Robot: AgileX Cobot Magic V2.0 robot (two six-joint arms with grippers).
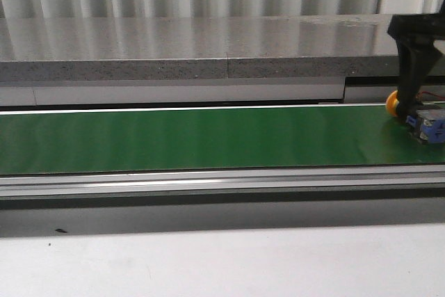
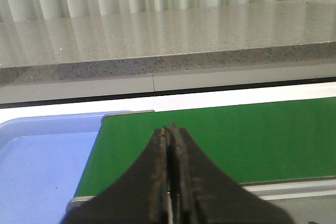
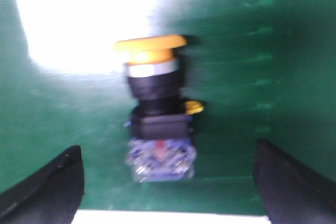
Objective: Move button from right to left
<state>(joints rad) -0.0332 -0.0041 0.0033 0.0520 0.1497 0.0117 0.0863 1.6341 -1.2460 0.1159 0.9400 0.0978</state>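
The button (image 1: 425,126) lies on its side at the far right end of the green belt (image 1: 195,137), its yellow cap toward the back and its blue-grey block toward the front. In the right wrist view the button (image 3: 157,108) is blurred, with the block nearest the fingers. My right gripper (image 1: 411,106) hangs just over it. That gripper (image 3: 166,149) is open wide, one finger on each side of the block, neither touching it. My left gripper (image 2: 171,129) is shut on nothing above the belt's left end and is out of the front view.
A blue tray (image 2: 42,166) sits just past the left end of the belt (image 2: 236,135). A grey stone ledge (image 1: 208,46) runs behind the conveyor, with a metal rail (image 1: 208,182) along its front. White table (image 1: 208,262) lies nearest me.
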